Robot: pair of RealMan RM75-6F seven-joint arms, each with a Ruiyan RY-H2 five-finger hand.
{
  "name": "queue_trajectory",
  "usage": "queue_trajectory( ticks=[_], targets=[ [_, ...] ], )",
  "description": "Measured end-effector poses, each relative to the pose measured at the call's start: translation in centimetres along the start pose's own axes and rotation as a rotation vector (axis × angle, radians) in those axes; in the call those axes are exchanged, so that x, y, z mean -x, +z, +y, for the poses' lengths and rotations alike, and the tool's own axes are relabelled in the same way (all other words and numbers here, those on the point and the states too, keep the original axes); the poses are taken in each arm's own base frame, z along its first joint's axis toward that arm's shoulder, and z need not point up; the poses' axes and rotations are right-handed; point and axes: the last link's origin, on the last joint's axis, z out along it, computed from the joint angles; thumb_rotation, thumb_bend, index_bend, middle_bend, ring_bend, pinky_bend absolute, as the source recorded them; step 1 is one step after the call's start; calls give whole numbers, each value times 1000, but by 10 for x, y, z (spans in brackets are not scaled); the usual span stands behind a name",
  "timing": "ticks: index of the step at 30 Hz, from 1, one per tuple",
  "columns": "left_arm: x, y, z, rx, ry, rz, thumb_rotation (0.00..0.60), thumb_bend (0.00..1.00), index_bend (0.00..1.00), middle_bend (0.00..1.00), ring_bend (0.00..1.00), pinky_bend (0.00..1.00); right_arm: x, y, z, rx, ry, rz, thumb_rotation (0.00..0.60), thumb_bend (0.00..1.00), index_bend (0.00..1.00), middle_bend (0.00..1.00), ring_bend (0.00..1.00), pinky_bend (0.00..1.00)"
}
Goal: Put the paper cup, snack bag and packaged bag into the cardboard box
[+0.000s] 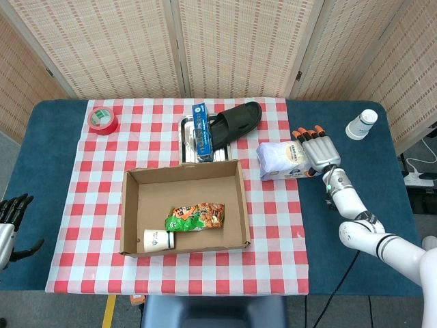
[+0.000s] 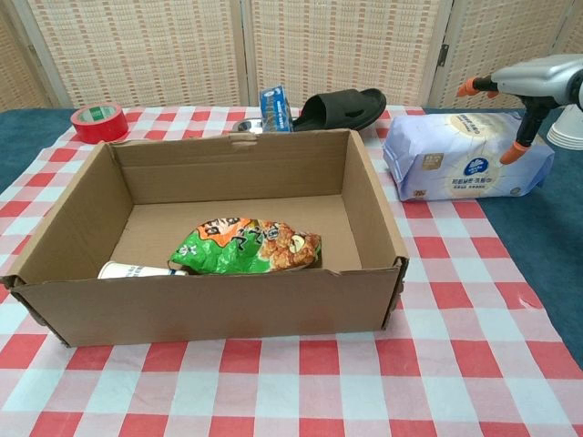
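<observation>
The cardboard box (image 1: 130, 212) (image 2: 209, 305) stands open on the checked cloth. Inside it lie the green snack bag (image 1: 195, 216) (image 2: 246, 246) and a paper cup (image 1: 158, 239) (image 2: 137, 270) on its side. The pale blue packaged bag (image 1: 282, 159) (image 2: 460, 168) lies on the cloth to the right of the box. My right hand (image 1: 317, 149) (image 2: 524, 84) hovers over the bag's right end with its fingers spread and its thumb hanging in front of the bag, holding nothing. My left hand (image 1: 9, 220) hovers empty at the table's near left edge.
A red tape roll (image 1: 103, 119) (image 2: 100, 121) sits at the far left. A black slipper (image 1: 237, 121) (image 2: 344, 106) and a blue carton (image 1: 201, 133) (image 2: 275, 107) lie on a metal tray behind the box. White paper cups (image 1: 361, 124) stand at the far right.
</observation>
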Motion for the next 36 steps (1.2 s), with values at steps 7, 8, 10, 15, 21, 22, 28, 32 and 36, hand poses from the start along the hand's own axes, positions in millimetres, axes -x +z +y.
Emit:
queue_trajectory(
  ticks=[7,8,10,15,21,22,28,32,36],
  targets=[
    [0,0,-1,-2,-2,1,600,224,0,0,0,0,11,13,-7,-2,1,-34,600,0,0,0,0,0],
    [0,0,-1,-2,-2,1,600,223,0,0,0,0,13,15,-8,0,3,-42,600,0,0,0,0,0],
    [-1,0,-1,-1,-3,1,600,225,0,0,0,0,17,18,-9,5,5,-56,600,0,0,0,0,0],
    [-1,0,-2,-2,-8,5,600,225,0,0,0,0,29,25,-12,18,12,-85,600,0,67,21,4,22],
    [-2,0,-2,-1,-9,4,600,225,0,0,0,0,32,29,-19,18,3,-22,600,0,528,251,207,260],
    [-2,0,-2,0,-10,5,600,224,0,0,0,0,33,29,-20,17,0,-9,600,7,572,279,238,298],
    [-2,-1,-2,0,-9,4,600,225,0,0,0,0,33,27,-23,-5,-29,85,600,77,782,454,425,571],
    [-2,-1,-2,1,-10,6,600,224,0,0,0,0,31,23,-22,-26,-42,136,600,101,851,499,471,627],
    [-2,-1,-2,0,-10,7,600,224,0,0,0,0,22,20,-17,-35,-45,173,600,101,859,501,475,629]
  ],
)
